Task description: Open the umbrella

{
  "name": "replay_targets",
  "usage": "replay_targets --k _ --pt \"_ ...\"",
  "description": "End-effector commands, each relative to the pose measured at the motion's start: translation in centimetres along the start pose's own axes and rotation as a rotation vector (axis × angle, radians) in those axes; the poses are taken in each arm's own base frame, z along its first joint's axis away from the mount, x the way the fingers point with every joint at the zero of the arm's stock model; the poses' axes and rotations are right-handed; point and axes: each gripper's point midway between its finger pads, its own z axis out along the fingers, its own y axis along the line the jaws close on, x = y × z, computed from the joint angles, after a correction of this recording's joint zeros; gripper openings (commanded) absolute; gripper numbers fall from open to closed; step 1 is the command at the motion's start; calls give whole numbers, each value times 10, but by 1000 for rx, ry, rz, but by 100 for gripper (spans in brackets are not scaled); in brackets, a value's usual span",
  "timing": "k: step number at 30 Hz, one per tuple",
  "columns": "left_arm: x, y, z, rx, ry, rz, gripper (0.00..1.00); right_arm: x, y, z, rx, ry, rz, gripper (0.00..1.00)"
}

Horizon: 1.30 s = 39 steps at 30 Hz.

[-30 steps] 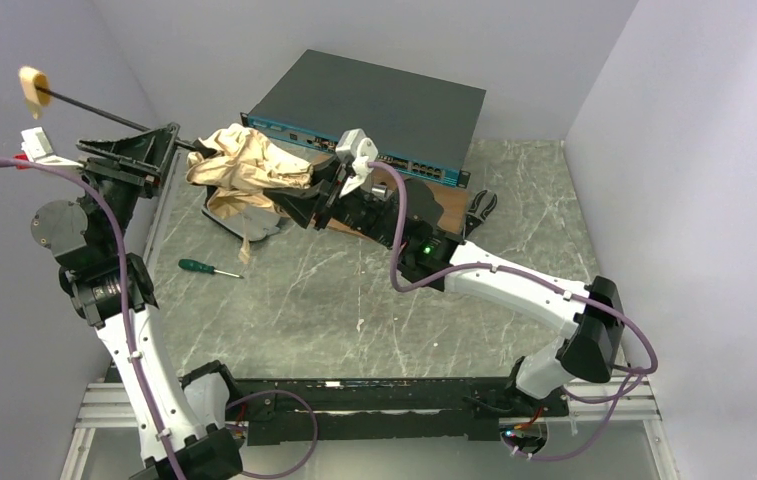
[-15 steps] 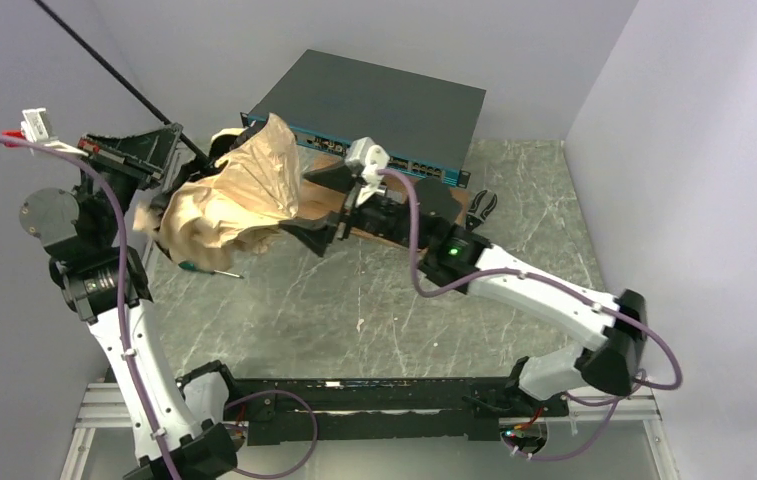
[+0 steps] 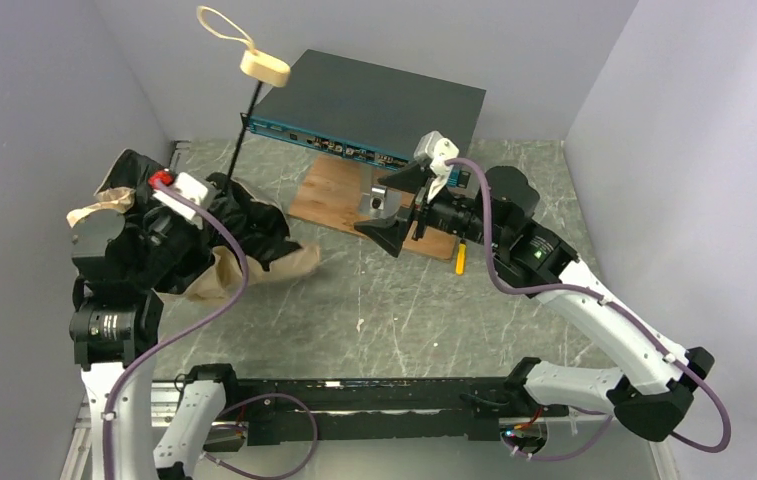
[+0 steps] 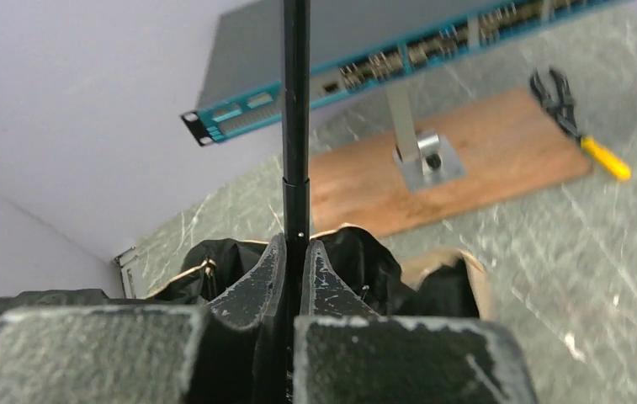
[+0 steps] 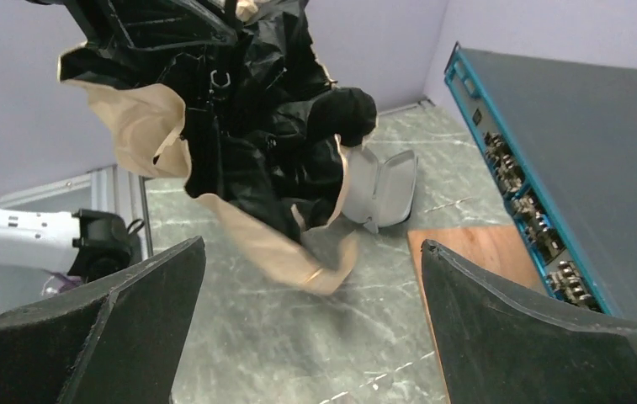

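The umbrella hangs half unfurled at the left, its canopy (image 3: 239, 235) showing mostly black underside with tan edges. Its thin black shaft (image 3: 245, 130) rises up and back to the cream handle (image 3: 265, 68), which carries a loop strap. My left gripper (image 4: 296, 252) is shut on the shaft (image 4: 295, 126), and the canopy (image 4: 365, 261) bunches around its fingers. In the top view the fabric hides those fingers. My right gripper (image 3: 386, 215) stands open and empty to the right, apart from the canopy (image 5: 239, 109). An open grey case (image 5: 382, 189) lies on the table behind the fabric.
A grey-teal network switch (image 3: 374, 100) sits at the back, partly over a wooden board (image 3: 329, 190) with a metal bracket (image 4: 422, 156). Yellow-handled pliers (image 4: 584, 114) lie by the board's right end. Walls close in on the left, back and right.
The left arm swung the umbrella round: the handle now points up and back, and the canopy has flipped black side out around the gripper. The right gripper let go, opened and drew back right.
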Motion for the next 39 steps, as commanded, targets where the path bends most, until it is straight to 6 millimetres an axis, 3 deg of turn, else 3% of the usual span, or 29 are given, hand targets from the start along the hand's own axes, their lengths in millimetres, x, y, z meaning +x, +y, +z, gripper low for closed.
replay_targets --k 1,3,6,9,12,15,18,21,26,31,35,39 --pt "4 -19 -3 120 34 173 0 -13 10 1 -69 3 -19 100" --pt "-4 -50 -11 268 -7 135 0 -26 10 7 -77 -41 11 100" --pt "-4 -74 -23 375 -66 173 0 -49 17 19 -132 -124 13 100" --pt "10 -77 -25 413 -3 241 0 -72 25 25 -187 -175 -43 99" --pt "17 -56 -25 331 52 383 0 -59 19 18 -155 -77 -130 99" --pt "18 -46 -28 270 53 459 0 -36 6 -9 -85 27 -127 100" --pt "22 -52 -30 297 80 381 0 -16 23 -32 -144 72 -109 100" --pt "18 -65 -27 346 59 252 0 -28 35 -34 -195 -37 -117 100" --pt "0 -77 -20 369 -47 91 0 -57 34 0 -235 -244 -99 100" --pt "-1 -88 -17 449 -33 -4 0 -81 30 45 -244 -388 18 99" --pt "-2 -93 -16 461 -53 -61 0 -92 45 71 -291 -438 94 96" --pt "8 -98 -9 504 -37 -85 0 -96 63 86 -330 -474 41 93"
